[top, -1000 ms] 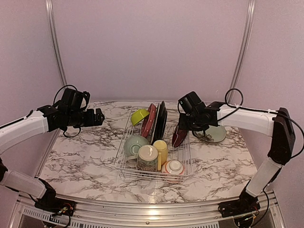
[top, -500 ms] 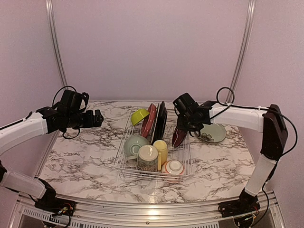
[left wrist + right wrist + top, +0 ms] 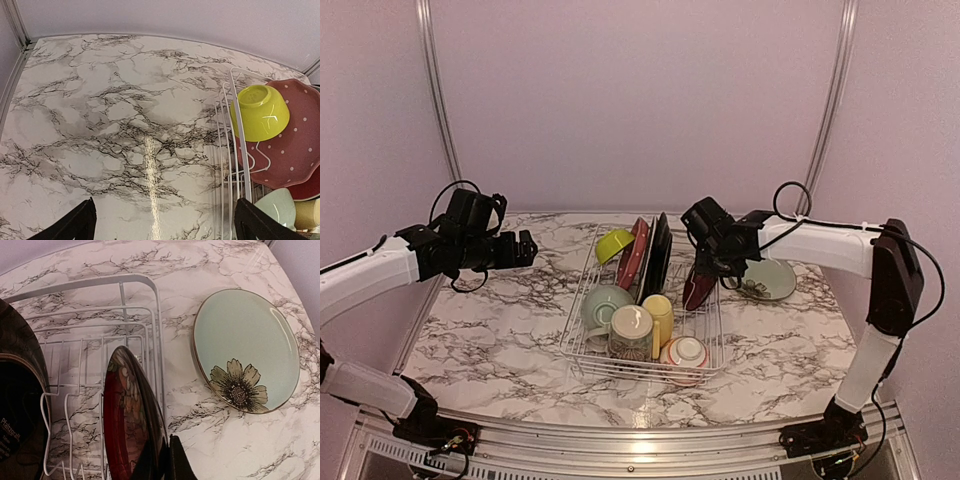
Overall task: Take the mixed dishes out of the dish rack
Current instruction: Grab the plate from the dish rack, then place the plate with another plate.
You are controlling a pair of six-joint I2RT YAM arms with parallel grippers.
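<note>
Centrally on the marble table (image 3: 490, 320) sits the dish rack (image 3: 620, 368), and at its right end a dark red plate (image 3: 127, 425) stands on edge. Overhead, the right gripper (image 3: 706, 268) is closed on that plate's upper rim. Its wrist camera adds the plate's floral face and both fingertips, one on each side of the rim. A pale-green flower plate (image 3: 245, 350) lies flat just outside the rack. Left of the rack, the left gripper (image 3: 527, 244) hovers with jaws spread wide, holding nothing; its camera shows a lime bowl (image 3: 260, 112).

Soft even light; glare streak on tabletop (image 3: 151, 165); sharp.
</note>
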